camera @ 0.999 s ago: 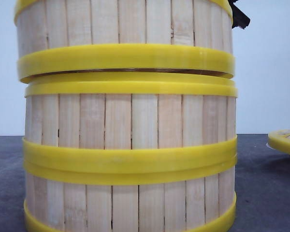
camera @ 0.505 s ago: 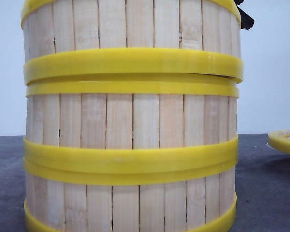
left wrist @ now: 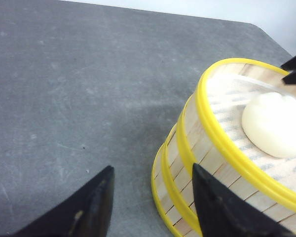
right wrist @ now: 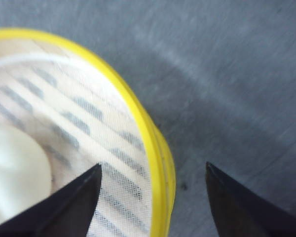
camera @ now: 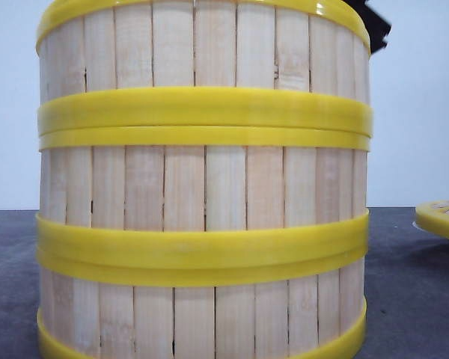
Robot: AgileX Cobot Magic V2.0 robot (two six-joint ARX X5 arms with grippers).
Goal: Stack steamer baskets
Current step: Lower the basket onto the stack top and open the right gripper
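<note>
From the front, three steamer baskets stand one on top of another on the dark grey worktop point(camera: 404, 299), very close to the camera. The bottom basket point(camera: 202, 321) sits on the worktop. The middle basket point(camera: 202, 187) sits on it, with their yellow rims touching. The top basket point(camera: 202, 45) sits flat on the middle one, rim on rim, and no gap shows between them. A small black part point(camera: 376, 26) pokes out behind the top basket's right edge. I cannot tell what it is. Far off at the right edge lies another round yellow thing point(camera: 441, 217), flat on the worktop and well apart from the stack.

In the left wrist view, the stack is seen from above and to the side. A soft white bun point(left wrist: 278, 123) lies inside the top basket point(left wrist: 227, 143) on a pale liner. The left pincer point(left wrist: 150, 202) is open and holds nothing. One black finger point(left wrist: 84, 207) is over bare worktop, and the other is just beside the wall of the stack. I cannot tell if it touches.

In the right wrist view, the right pincer point(right wrist: 150, 197) is spread wide over the yellow rim of the top basket point(right wrist: 138, 118). One finger point(right wrist: 69, 202) is over the liner inside, and the other is outside over the worktop. It grips nothing. The picture is a little blurry.
</note>
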